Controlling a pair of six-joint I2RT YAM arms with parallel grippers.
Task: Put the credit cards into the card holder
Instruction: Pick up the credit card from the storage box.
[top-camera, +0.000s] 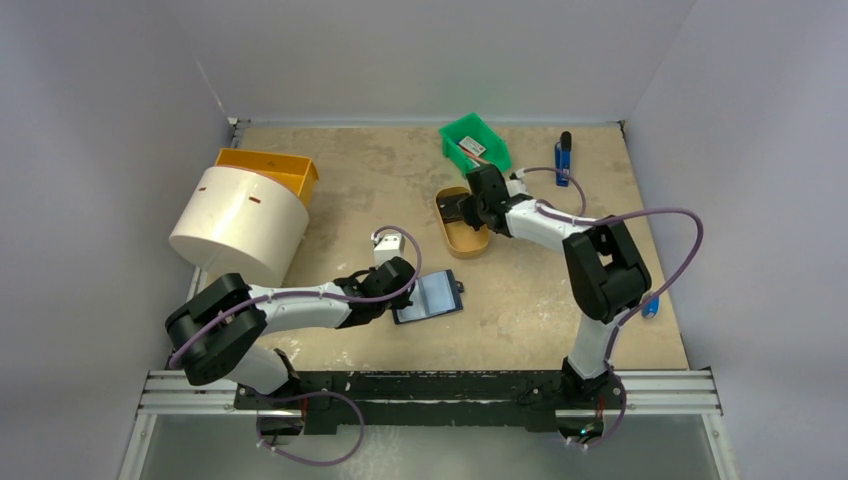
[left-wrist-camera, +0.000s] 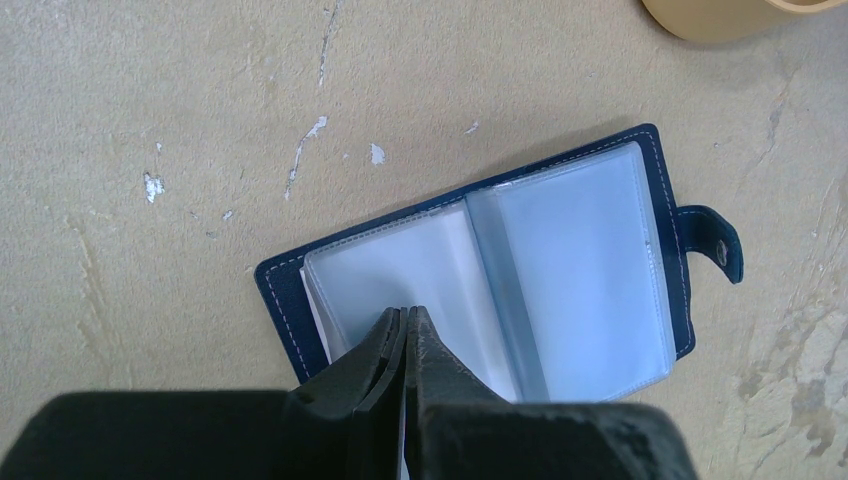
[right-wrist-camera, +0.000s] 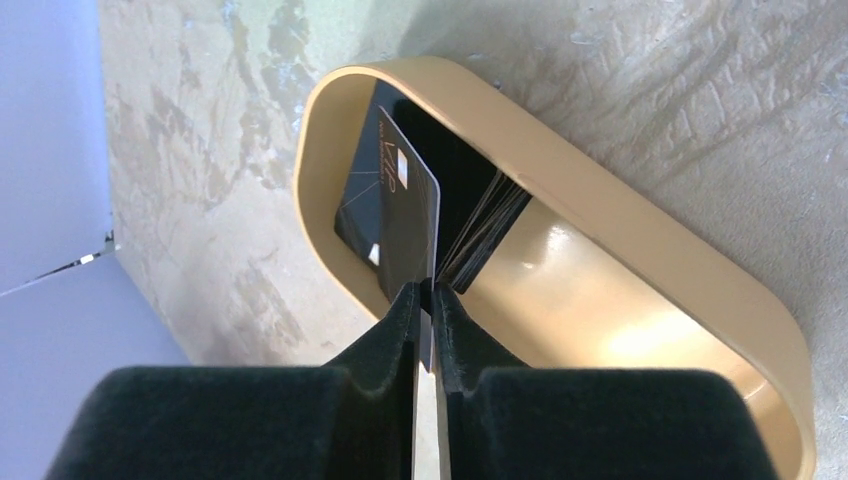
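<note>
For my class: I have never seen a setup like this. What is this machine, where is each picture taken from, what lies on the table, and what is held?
Two robot arms are bolted to a table. One picture looks down from above; the other two come from wrist cameras. On the table lie an open blue card holder, a tan tray holding cards, a green bin, a yellow bin and a white drum. The left gripper, shut, touches the card holder; the right gripper pinches a dark card at the tan tray.

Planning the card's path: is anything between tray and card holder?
Nothing visible: bare table separates tray and open card holder. The left gripper rests only on the holder's left half. Right gripper holds a card.
</note>
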